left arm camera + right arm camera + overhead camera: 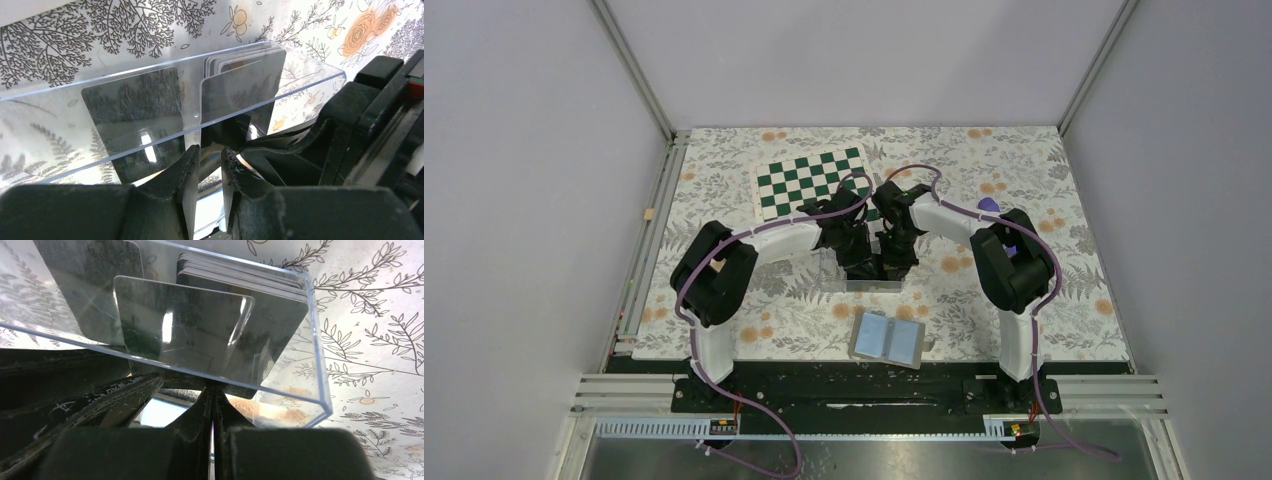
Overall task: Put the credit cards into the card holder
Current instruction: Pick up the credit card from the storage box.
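Observation:
The clear card holder stands mid-table with both grippers over it. My right gripper is shut on the edge of one black credit card, which points into the holder just behind its near wall. A stack of credit cards leans in the compartment beyond it, and a single card stands in the other one. My left gripper hovers at the holder's wall, jaws slightly apart with nothing between them. The same stack and single card show there too.
An open taupe wallet with a light-blue inside lies near the front edge between the arm bases. A green-and-white chessboard lies at the back left. A small purple object sits behind the right arm. The floral tablecloth covers the table.

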`<state>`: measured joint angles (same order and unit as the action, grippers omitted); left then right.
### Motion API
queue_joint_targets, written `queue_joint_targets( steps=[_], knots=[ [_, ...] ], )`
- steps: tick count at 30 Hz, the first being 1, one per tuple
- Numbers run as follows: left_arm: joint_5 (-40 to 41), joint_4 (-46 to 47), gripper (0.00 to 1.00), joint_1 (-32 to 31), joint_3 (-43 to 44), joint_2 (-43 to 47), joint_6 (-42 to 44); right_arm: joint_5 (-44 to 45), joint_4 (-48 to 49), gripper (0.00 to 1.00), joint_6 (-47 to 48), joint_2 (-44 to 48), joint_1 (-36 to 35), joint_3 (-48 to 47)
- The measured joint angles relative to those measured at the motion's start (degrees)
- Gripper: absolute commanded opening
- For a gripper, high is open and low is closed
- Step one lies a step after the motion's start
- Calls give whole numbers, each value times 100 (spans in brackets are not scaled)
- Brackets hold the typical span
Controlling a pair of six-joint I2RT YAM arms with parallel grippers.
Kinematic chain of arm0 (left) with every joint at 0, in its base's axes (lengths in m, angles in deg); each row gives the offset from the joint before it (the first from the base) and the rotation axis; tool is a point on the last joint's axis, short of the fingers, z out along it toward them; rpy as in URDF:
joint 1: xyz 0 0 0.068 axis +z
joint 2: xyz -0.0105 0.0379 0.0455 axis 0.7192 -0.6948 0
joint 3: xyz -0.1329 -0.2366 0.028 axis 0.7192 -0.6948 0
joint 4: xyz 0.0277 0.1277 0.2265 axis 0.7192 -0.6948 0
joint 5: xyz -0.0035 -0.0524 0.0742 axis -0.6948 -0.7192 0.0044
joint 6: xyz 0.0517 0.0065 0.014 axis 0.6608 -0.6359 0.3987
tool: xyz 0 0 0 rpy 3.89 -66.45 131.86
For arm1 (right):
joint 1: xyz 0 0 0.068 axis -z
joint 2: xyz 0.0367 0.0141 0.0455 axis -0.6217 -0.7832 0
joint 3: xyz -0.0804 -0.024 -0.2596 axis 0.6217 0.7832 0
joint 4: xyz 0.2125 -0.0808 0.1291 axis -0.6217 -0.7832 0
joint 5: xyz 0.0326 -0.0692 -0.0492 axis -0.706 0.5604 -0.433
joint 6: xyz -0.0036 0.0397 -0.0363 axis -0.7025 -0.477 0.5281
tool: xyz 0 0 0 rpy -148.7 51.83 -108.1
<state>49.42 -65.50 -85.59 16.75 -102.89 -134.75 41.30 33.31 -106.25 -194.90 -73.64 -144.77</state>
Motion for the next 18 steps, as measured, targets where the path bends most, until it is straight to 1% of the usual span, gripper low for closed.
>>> queue_joint_targets(
  steps=[10,18],
  knots=[
    [-264,358,18,7,-149,26,-66,28,-109,0,4,35,13,57],
    [-807,1296,14,22,-485,15,-337,-17,-293,0,2,66,50,111]
  ],
)
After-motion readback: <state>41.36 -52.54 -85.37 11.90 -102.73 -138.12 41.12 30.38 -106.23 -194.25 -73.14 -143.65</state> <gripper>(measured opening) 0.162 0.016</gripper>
